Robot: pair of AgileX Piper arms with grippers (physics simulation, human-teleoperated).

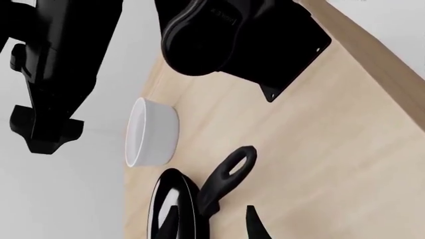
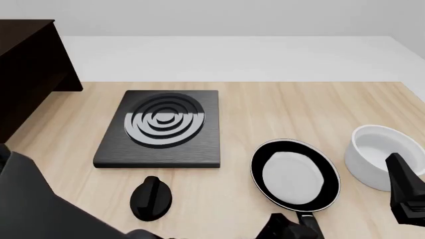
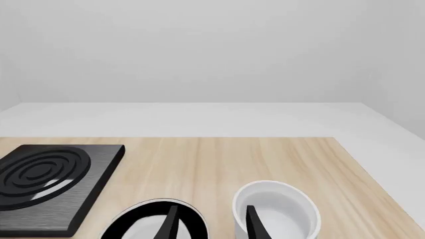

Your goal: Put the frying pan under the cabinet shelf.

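Rigid, glossy, likely pan-heavy frying pan (image 2: 295, 177) flat on the desk (image 2: 279, 104), just ahead of the wide-open left pincer (image 1: 212, 224); best gripped by the long black handle (image 1: 229, 172) between its fingers.

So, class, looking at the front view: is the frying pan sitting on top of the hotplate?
No, the frying pan rests on the bare wooden table, beside the hotplate and apart from it.

Honestly nothing readable here. There's some faint raised lettering on the black arm housing (image 1: 219, 20) in the left wrist view, but it's too blurry to make out.
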